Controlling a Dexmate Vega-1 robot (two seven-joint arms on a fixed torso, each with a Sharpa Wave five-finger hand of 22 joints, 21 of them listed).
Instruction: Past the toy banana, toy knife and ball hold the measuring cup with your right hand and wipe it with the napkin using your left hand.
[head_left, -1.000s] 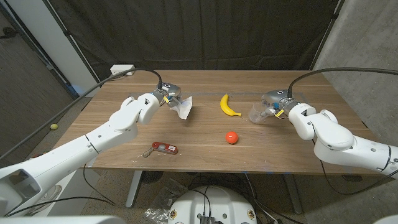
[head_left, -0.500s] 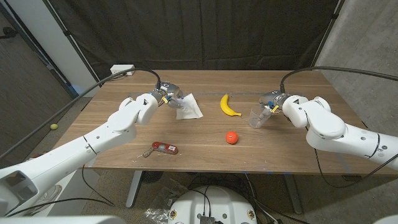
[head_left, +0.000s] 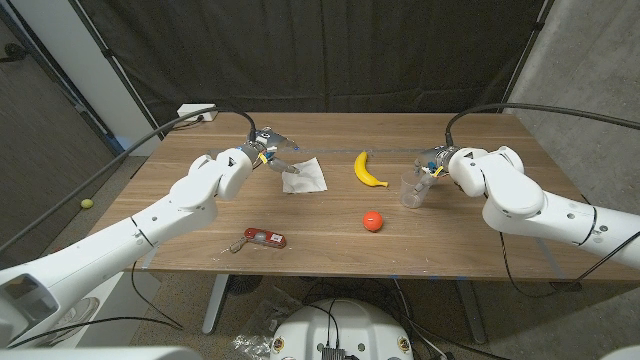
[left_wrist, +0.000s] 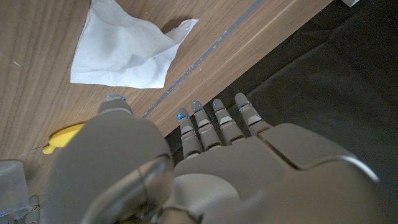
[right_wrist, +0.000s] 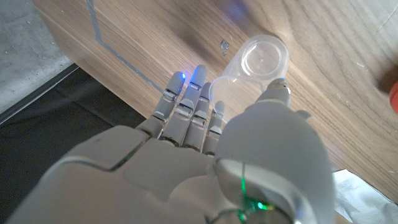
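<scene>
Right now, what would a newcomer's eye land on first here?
The yellow toy banana and red ball at mid-table. Then the white napkin lying loose just off the left hand, and the clear measuring cup at the right hand.

- A wooden table (head_left: 330, 250) with a brown grain top; a pale strip of tape (left_wrist: 205, 53) runs along its far edge.
- A white power strip (head_left: 197, 113) sits at the table's far left corner.
- A dark curtain (head_left: 330, 50) hangs behind the table.
- A small yellow-green ball (head_left: 87, 204) lies on the floor, well to the left of the table.
- Crumpled clear plastic (head_left: 262, 312) lies on the floor under the table's near edge.
</scene>
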